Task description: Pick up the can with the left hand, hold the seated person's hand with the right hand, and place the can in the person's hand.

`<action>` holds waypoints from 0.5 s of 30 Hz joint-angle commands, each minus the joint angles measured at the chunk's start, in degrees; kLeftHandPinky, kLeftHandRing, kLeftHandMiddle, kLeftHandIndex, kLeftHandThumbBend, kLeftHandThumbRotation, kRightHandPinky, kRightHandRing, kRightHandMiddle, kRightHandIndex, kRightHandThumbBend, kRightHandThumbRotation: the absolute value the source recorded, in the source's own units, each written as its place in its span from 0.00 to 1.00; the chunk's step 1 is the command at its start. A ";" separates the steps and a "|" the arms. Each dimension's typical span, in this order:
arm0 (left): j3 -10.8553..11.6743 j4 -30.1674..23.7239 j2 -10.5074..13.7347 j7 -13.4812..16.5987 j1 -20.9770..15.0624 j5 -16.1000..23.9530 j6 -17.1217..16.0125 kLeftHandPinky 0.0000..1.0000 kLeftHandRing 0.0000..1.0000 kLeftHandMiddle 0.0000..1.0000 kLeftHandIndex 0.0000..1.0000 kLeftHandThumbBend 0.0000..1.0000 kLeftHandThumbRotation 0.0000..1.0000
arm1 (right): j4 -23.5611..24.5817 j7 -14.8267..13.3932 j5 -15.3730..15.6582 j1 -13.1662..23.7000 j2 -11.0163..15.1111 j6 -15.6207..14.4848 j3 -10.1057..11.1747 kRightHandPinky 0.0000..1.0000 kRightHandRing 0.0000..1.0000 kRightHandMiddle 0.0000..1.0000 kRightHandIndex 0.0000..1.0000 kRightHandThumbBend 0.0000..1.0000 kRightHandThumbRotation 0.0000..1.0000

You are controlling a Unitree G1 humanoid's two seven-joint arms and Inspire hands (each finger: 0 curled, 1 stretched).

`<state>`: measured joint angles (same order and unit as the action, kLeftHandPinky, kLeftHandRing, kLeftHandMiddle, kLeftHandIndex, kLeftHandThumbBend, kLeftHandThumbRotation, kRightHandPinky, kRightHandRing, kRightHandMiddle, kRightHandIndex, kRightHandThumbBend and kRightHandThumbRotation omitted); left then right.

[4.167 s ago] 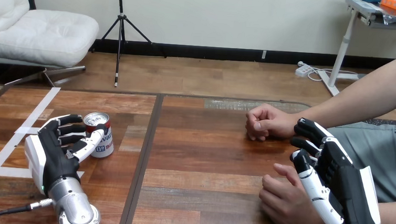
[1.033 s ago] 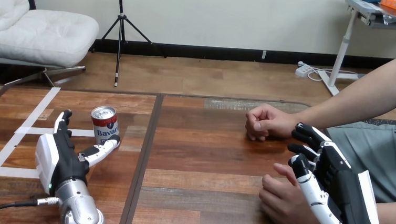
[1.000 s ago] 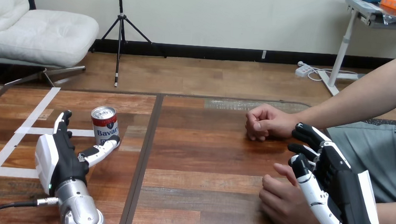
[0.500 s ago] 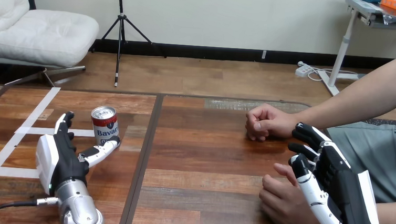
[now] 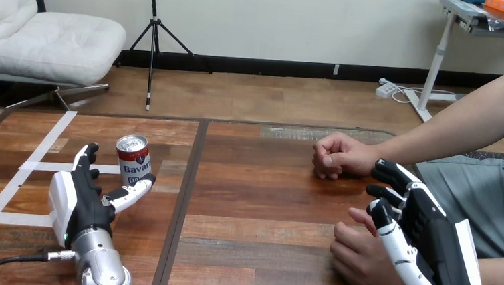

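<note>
Can (image 5: 133,160) stands upright on the bench (image 5: 266,190) just beside the released, open left hand (image 5: 81,197), while the open, empty right hand (image 5: 431,229) lies against the person's nearer hand (image 5: 355,257).

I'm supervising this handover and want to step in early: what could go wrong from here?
The left hand is open beside the upright can, thumb low near its base; closing there might tip it rather than grip it. The person's nearer hand, beside the right hand, is curled, not palm-up, so the can may have nowhere to rest.
</note>
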<state>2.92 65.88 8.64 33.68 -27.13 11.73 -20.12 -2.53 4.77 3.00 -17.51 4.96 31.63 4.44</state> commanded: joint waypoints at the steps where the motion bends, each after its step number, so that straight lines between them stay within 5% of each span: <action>1: -0.47 -0.68 1.05 -0.31 -4.01 0.44 -1.44 0.73 0.82 0.87 0.85 0.78 0.02 | 2.87 -0.51 0.05 1.41 0.30 1.68 -0.14 0.69 0.79 0.84 0.82 0.58 0.67; 15: -0.72 -0.73 0.74 -0.53 -4.26 0.68 -1.69 0.73 0.82 0.86 0.85 0.77 0.01 | 3.13 -0.83 0.38 1.01 0.41 1.68 0.05 0.69 0.79 0.84 0.82 0.58 0.67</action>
<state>2.87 65.88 8.63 33.03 -27.13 11.73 -20.39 -2.52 4.61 3.11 -18.38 4.95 31.63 4.45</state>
